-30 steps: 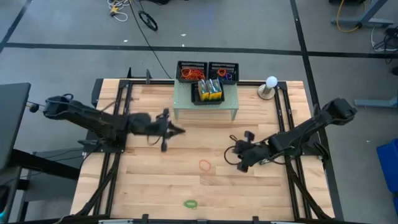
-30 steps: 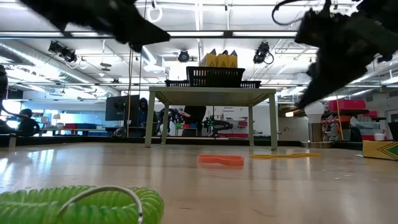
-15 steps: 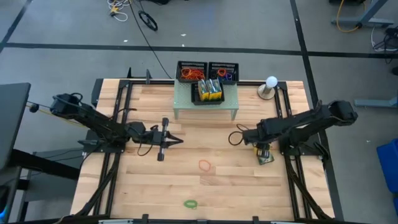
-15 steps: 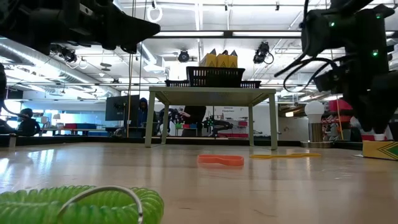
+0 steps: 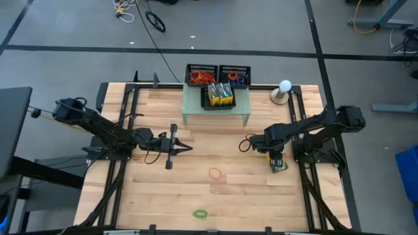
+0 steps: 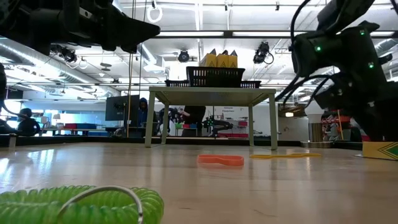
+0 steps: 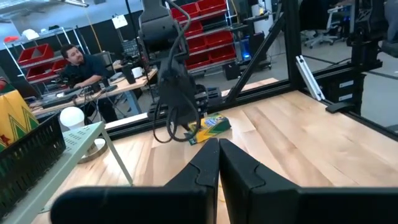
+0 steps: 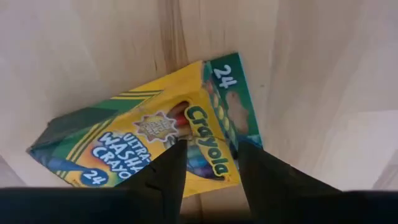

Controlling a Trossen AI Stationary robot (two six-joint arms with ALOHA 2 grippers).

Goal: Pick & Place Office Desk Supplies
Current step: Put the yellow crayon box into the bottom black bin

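Your right gripper [image 5: 275, 155] hangs over a crayon box [image 5: 279, 164] near the table's [image 5: 157, 196] right edge; left arm waits mid-left.

Right pincer [image 8: 208, 165] pointing down (fingers parted), left pincer [image 7: 217, 163] closed

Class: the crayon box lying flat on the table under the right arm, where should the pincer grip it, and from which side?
Grip the crayon box across its narrow width, mid-length, coming straight down from above: it lies flat, and the open right pincer already hangs over it.
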